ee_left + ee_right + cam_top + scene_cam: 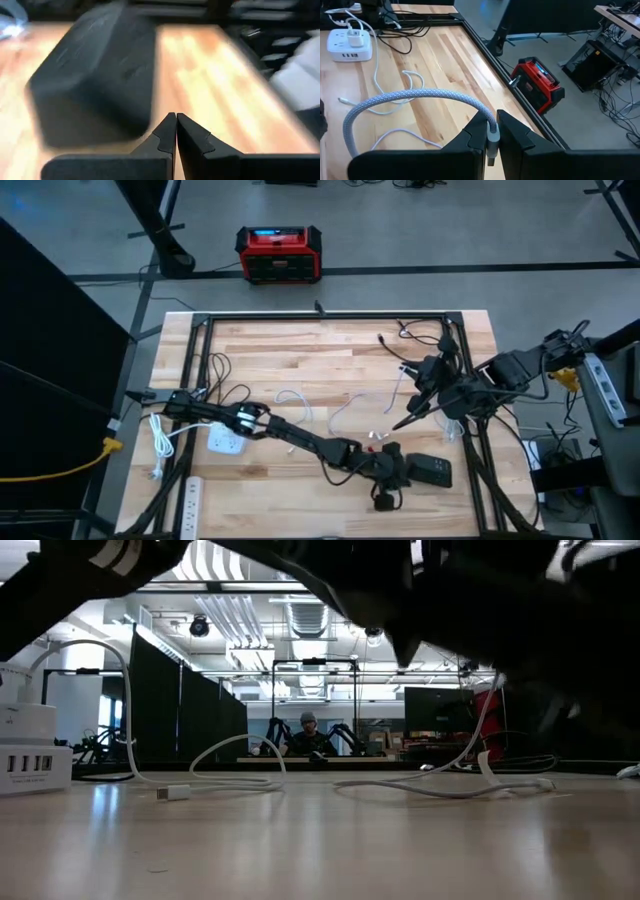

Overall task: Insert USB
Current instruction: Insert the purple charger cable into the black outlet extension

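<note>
On the wooden table [300,350], toward its near right part, the left gripper [176,125] sits low with its two dark fingers pressed together and nothing between them. Just beside it lies a dark box-shaped block [95,70], which fills much of the left wrist view; in the high view the same block [432,471] shows as a flat black piece at the end of the outstretched left arm.

The right gripper [491,131] hangs above the right side of the table, clenched on the silver plug end of a grey braided cable [405,100]. The cable arcs up out of the fingers and curves back down in a loop. The plug touches nothing below it.

Farther off, on the left part of the table, stands a white power strip [349,44] with a white charger plugged in. Thin white cables [395,92] trail loosely across the boards between it and the arms; one white USB plug [173,792] lies flat on the table in the low view.

Beyond the table's far edge a red and black case [279,254] stands on the floor.
</note>
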You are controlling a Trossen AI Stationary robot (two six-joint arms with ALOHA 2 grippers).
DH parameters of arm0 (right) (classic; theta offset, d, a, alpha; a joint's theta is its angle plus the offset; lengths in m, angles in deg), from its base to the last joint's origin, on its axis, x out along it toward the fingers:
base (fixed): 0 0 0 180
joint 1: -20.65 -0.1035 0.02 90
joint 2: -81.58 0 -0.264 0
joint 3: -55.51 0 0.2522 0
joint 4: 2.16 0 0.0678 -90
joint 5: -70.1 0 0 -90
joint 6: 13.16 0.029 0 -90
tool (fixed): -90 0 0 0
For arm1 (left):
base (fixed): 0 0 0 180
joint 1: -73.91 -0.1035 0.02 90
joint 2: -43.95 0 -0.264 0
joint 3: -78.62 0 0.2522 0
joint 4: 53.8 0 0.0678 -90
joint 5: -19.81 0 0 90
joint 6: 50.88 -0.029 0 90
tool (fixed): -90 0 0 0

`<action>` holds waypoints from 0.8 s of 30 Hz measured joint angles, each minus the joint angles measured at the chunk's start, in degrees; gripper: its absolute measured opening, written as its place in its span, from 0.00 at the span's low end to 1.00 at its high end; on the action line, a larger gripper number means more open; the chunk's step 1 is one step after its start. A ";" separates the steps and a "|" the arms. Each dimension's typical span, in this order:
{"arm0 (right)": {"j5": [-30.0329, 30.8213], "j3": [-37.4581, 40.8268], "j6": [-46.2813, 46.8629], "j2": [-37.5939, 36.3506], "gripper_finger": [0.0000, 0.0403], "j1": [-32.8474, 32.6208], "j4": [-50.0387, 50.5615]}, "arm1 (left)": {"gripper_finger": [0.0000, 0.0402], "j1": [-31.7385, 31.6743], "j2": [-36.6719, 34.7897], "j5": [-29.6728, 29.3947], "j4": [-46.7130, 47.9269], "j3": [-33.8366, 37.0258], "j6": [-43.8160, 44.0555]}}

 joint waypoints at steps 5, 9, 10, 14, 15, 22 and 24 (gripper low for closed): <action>-0.45 0.00 0.00 0.02 0.04 0.00 0.03 | 0.00 -0.06 -0.03 -9.30 -0.71 -0.11 0.07; -1.77 0.00 0.02 0.02 0.04 0.00 0.12 | 0.00 -0.49 -0.13 -11.96 -0.68 -0.11 0.03; -2.43 0.02 0.02 0.02 0.04 0.00 0.18 | 0.00 -0.68 -0.22 -14.05 -0.02 -0.11 0.20; -3.84 0.07 0.69 0.02 0.04 -0.90 0.39 | 0.00 -2.67 -0.31 -22.53 5.62 -0.11 2.39; -4.00 0.07 0.90 0.02 0.04 -1.31 0.45 | 0.00 -3.25 -0.31 -23.68 6.97 -0.11 3.61; -6.51 0.07 5.50 0.06 0.04 -5.75 4.98 | 0.00 -2.88 -2.68 -21.61 8.21 -0.11 4.09; -9.03 0.13 9.64 0.18 0.04 -7.45 8.79 | 0.00 -1.76 -3.47 -19.18 7.43 -0.11 2.13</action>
